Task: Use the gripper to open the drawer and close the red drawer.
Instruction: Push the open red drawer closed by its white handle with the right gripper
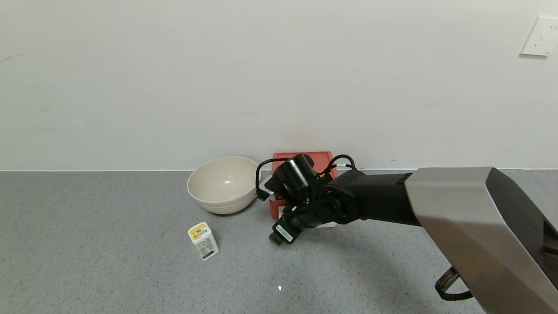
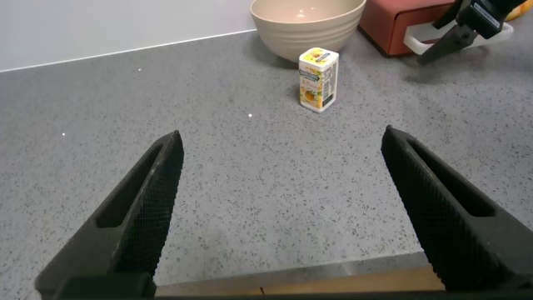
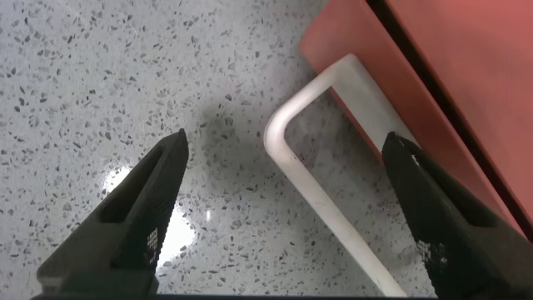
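A: Right end effector (image 3: pixel 283 217) spread wide over the white rectangular loop handle (image 3: pixel 312 179), gripping nothing. Left end effector (image 2: pixel 283 217) parked out of the head view, equally released.

B: Salmon-red flat plastic drawer (image 1: pixel 324 160) at frame centre, against the wall. Approach step, seemingly; next: straddle handle, clench, pull.

One drawer (image 1: pixel 302 158), one bowl (image 1: pixel 223 184), one carton (image 1: pixel 203 240).

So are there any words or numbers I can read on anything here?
None can be read.
small white and yellow carton: print on its front, too small to read.
white label on the right gripper: a barcode-like print, too small to read.
red drawer, beige bowl, wall socket: no writing that shows.
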You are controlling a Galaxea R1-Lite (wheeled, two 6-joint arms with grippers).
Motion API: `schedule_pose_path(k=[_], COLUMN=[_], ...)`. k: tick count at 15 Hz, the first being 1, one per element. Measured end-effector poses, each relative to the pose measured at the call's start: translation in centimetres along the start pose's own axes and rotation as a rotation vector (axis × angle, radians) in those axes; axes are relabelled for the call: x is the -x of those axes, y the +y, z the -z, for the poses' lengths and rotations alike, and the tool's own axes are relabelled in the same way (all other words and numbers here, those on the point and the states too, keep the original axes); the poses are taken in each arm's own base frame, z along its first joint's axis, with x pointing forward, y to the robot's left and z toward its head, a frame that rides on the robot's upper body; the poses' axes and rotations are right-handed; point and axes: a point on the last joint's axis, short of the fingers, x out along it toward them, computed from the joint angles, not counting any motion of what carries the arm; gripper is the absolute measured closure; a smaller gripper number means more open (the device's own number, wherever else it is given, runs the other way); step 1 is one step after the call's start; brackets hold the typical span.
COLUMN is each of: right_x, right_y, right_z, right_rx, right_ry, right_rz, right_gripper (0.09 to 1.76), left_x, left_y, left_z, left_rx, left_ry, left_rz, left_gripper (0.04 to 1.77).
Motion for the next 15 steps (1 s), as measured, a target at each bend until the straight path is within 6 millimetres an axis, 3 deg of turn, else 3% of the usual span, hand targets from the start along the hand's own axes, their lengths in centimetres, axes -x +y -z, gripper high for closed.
schedule_pose_path(k=[15], right_x=[0.34], right_y=[-0.33], right_z=[-0.15], right_rx=[-0.010], right_ry=[-0.018], right_rz=[0.009], right_gripper=[0.14], left_x=[0.00], left_y=[0.00], left_z=[0.00], left_rx=[0.000], left_ry=[0.000], left_rz=[0.000], left_gripper=[0.09])
